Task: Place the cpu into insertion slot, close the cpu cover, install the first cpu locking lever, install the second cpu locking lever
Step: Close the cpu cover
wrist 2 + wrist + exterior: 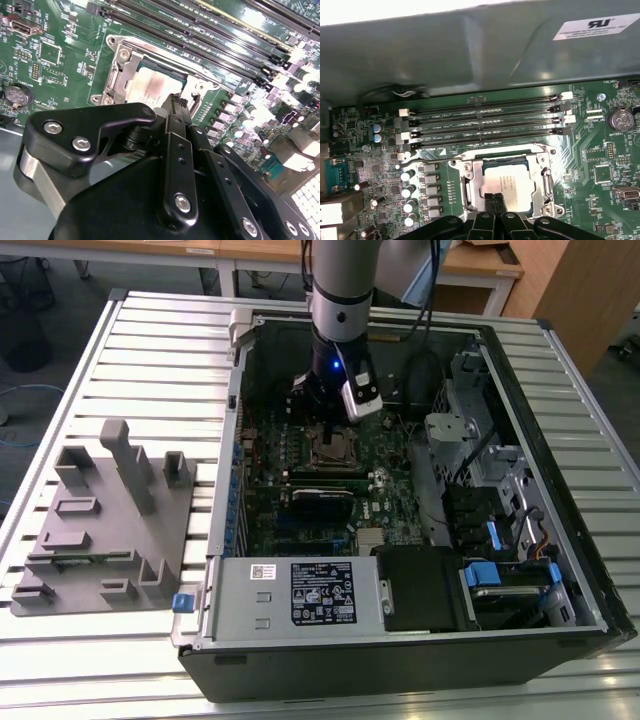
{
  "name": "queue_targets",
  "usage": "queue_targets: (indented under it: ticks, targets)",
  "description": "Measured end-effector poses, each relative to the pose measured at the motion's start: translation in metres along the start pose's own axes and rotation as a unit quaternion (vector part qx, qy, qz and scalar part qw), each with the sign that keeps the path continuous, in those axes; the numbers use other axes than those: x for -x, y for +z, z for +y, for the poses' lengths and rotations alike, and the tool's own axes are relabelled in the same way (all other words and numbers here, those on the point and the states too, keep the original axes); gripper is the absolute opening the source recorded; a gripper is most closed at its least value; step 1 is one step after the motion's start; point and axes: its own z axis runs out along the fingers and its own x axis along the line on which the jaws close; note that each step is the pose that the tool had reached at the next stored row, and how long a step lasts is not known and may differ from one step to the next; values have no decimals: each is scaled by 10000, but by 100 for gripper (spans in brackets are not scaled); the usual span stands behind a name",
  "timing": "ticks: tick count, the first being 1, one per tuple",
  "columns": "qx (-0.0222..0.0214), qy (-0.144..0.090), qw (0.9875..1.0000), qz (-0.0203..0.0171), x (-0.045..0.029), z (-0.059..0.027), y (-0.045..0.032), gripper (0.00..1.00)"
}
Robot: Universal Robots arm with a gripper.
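My pincer, tips pressed together on nothing, hangs low over one edge of the cpu — seated in the insertion slot with the cpu cover lying flat around it — closed, I judge, to prod rather than grasp.

The cpu is showing a dull, smooth silver metal top, and the cpu cover is gleaming as brighter bare metal. The gripper is looking matt black, while the green circuit board is shining glossy.
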Motion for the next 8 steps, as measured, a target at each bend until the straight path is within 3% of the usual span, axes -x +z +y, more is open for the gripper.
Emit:
queue_targets:
  ticks: [8]
  targets:
    - [0, 0, 10000, 0, 76, 10, 1, 10]
